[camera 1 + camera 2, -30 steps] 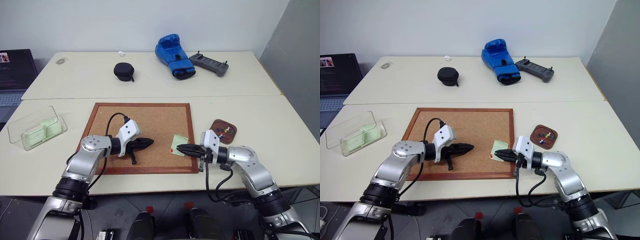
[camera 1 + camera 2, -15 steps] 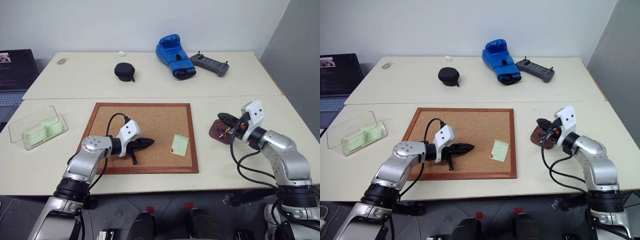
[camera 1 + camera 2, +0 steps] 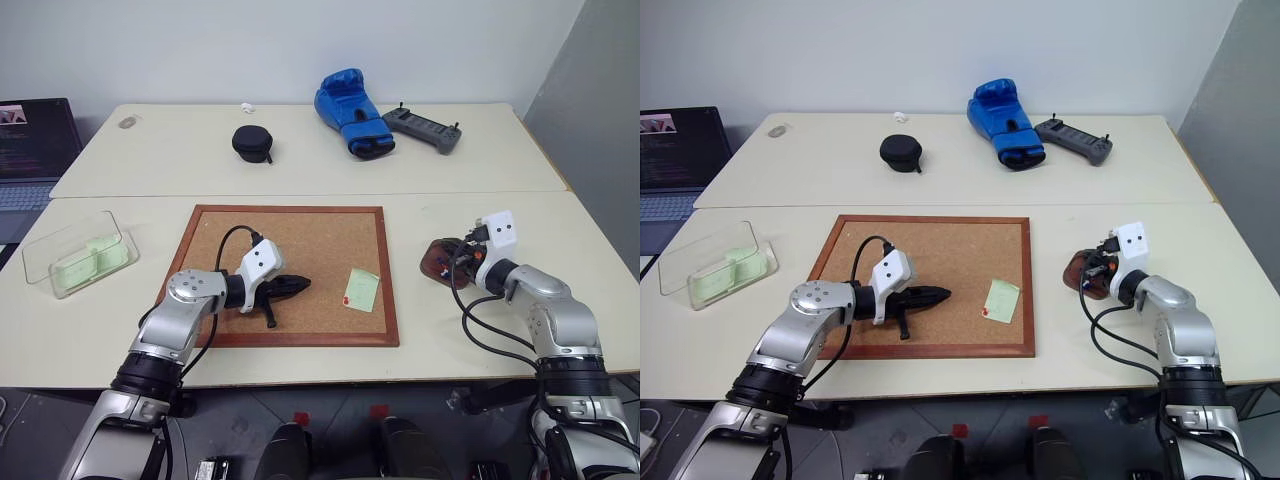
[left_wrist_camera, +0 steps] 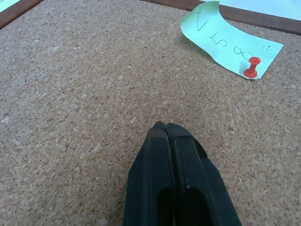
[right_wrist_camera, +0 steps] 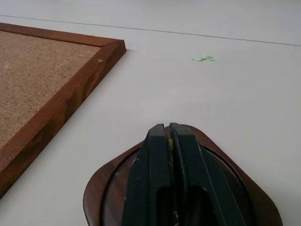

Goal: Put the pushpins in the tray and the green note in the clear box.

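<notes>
The green note [image 3: 360, 289] lies on the cork board [image 3: 290, 235] near its right edge, with a red pushpin [image 4: 253, 68] stuck in its lower corner. My left gripper [image 3: 302, 285] is shut and empty, low over the cork and pointing at the note from the left, a short way off. The reddish-brown tray [image 3: 430, 262] sits on the table right of the board. Over it hangs my right gripper [image 5: 167, 127], shut; its fingers hide most of the tray's inside. I cannot tell whether it holds anything. The clear box [image 3: 78, 256], with pale green slips inside, stands at the far left.
On the far table lie a blue boxing glove [image 3: 350, 110], a grey controller [image 3: 422, 128] and a black round case [image 3: 250, 142]. A laptop [image 3: 30, 135] sits at the far left. The board's raised wooden frame [image 5: 61, 110] runs close to the tray.
My right gripper has left the green note's lower corner and swung right and away, ending over the tray. The left gripper and the note have stayed put.
</notes>
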{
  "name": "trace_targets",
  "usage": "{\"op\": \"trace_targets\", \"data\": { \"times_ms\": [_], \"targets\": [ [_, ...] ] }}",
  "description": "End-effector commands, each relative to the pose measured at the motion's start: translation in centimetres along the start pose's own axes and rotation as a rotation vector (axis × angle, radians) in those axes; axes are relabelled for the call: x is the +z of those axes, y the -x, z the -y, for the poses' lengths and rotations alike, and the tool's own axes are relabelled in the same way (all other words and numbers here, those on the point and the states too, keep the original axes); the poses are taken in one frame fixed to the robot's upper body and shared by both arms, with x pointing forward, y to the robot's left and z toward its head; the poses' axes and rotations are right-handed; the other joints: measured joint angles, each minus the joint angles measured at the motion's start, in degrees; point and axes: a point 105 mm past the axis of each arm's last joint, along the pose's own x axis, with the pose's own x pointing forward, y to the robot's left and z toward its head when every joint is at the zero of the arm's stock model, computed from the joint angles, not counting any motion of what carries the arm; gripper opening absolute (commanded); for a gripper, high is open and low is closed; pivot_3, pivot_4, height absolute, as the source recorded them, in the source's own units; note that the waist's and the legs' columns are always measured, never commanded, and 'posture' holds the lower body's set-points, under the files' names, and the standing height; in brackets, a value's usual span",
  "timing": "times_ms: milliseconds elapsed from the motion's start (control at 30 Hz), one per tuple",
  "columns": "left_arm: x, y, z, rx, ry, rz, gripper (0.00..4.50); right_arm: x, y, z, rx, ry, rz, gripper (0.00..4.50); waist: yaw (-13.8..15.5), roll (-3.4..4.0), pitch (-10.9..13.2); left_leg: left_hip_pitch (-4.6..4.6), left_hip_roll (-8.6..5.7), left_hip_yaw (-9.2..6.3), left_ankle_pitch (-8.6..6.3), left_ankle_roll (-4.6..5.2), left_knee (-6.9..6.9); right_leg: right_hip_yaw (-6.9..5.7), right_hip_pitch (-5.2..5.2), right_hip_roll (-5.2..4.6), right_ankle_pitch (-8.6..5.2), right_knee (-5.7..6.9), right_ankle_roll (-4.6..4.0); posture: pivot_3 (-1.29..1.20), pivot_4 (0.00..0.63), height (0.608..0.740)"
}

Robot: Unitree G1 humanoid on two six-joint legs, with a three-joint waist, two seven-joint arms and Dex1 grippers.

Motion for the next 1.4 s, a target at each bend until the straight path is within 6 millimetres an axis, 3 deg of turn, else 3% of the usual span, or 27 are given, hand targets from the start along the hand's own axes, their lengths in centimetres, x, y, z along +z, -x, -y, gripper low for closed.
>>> {"op": "trace_targets", "data": {
  "times_ms": [33, 333, 767, 1033, 1133, 1233, 1400],
  "targets": [
    [-1.6, 0.1, -0.1, 0.012, 0.018, -0.072, 0.00, 1.2, 0.2, 0.4, -0.009, 0.005, 0.036, 0.07, 0.0, 0.00, 0.0, 0.00, 0.00, 0.00, 0.00, 0.00, 0.00, 0.00, 0.00, 0.00, 0.00, 0.00, 0.00, 0.00, 0.150, 0.740],
    [-1.5, 0.0, -0.2, 0.012, 0.013, -0.073, 0.00, 1.4, 0.3, 0.5, -0.008, 0.010, 0.044, 0.07, 0.0, 0.00, 0.0, 0.00, 0.00, 0.01, 0.00, 0.00, 0.00, 0.00, 0.00, 0.00, 0.00, 0.00, 0.00, 0.00, 0.150, 0.740],
    [-1.4, -0.1, -0.2, 0.008, 0.012, -0.071, 0.00, 1.6, 0.5, 0.7, -0.017, 0.036, 0.047, 2.52, 0.0, 0.00, 0.0, 0.00, 0.00, 0.01, 0.00, 0.00, 0.00, 0.00, 0.00, 0.02, 0.00, 0.00, 0.00, 0.00, 0.150, 0.740],
    [-1.4, 0.0, -0.2, 0.011, 0.011, -0.072, 0.00, 1.9, 0.6, 0.5, 0.002, 0.055, 0.056, 2.52, 0.0, 0.00, 0.0, 0.00, 0.00, 0.00, 0.00, 0.00, 0.00, 0.00, 0.00, 0.02, 0.00, 0.00, 0.00, 0.00, 0.150, 0.740],
    [-1.4, 0.0, -0.2, 0.010, 0.012, -0.071, 0.00, 2.8, 1.4, -1.4, 0.144, 0.084, 0.089, 2.52, 0.0, 0.00, 0.0, 0.00, 0.00, 0.00, 0.00, 0.00, 0.00, 0.00, 0.00, 0.02, 0.00, 0.00, 0.00, 0.00, 0.150, 0.740],
    [-1.4, 0.0, -0.1, 0.007, 0.011, -0.068, 0.00, 3.4, 3.2, -4.7, 0.383, 0.193, 0.114, 2.52, 0.0, 0.00, 0.0, -0.01, 0.00, 0.00, 0.00, 0.00, -0.01, -0.01, 0.00, 0.02, 0.00, -0.02, 0.00, 0.00, 0.150, 0.740],
    [-1.4, 0.1, -0.2, 0.007, 0.009, -0.071, 0.00, 2.8, 5.1, -9.7, 0.659, 0.362, 0.103, 2.52, -0.1, 0.01, 0.0, -0.02, 0.01, -0.04, 0.00, 0.00, -0.02, -0.05, 0.02, 0.05, -0.01, -0.08, 0.01, 0.00, 0.150, 0.740]
  ]
}}
